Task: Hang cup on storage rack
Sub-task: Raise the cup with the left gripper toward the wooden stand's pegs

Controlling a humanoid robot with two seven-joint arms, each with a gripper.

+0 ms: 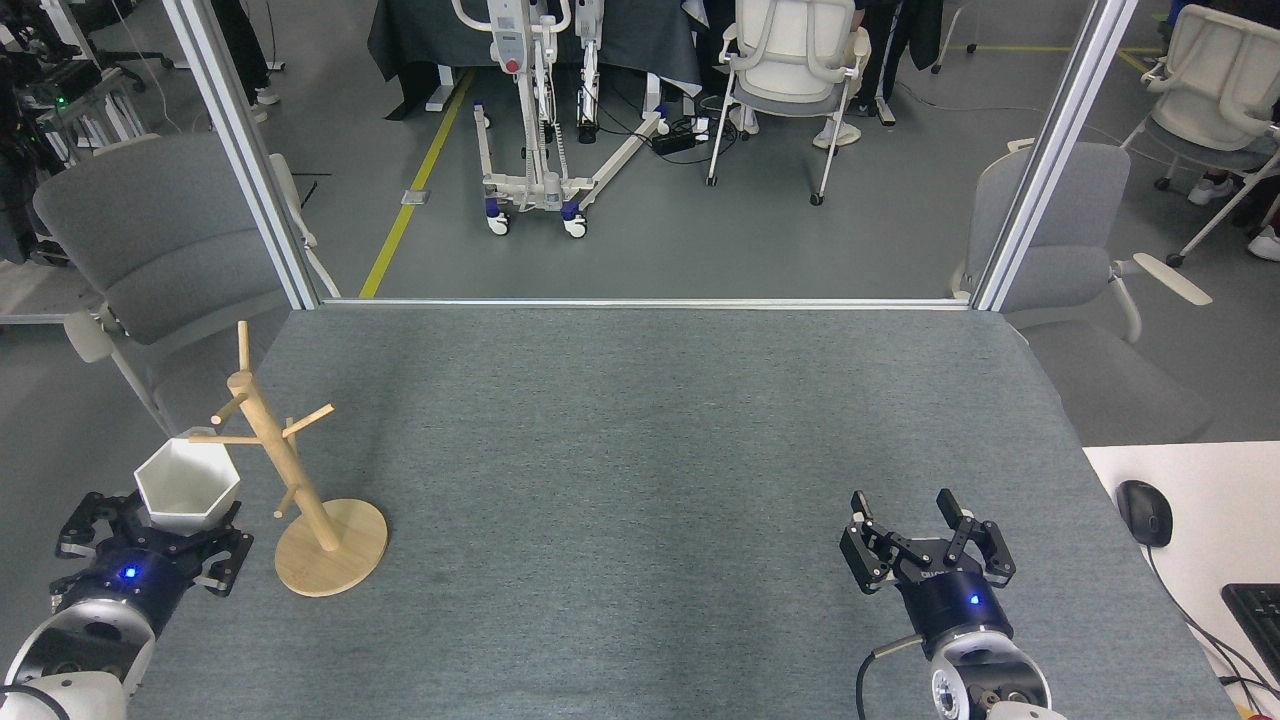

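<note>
The white hexagonal cup (188, 485) sits mouth-up in my left gripper (155, 530), whose fingers close around its base near the table's front left edge. The wooden storage rack (284, 457) stands just right of it on its round base (340, 555). One long peg (215, 438) reaches left over the cup's far rim, where the handle is; I cannot tell whether the peg passes through the hole. My right gripper (910, 520) rests at the front right, fingers spread, holding nothing.
Metal frame posts (255, 180) and a rail (640, 301) bound the table's far edge. Grey chairs (150, 240) stand beside both far corners. At the right are a white desk (1200, 500) with a mouse (1145, 512) and a keyboard (1258, 610).
</note>
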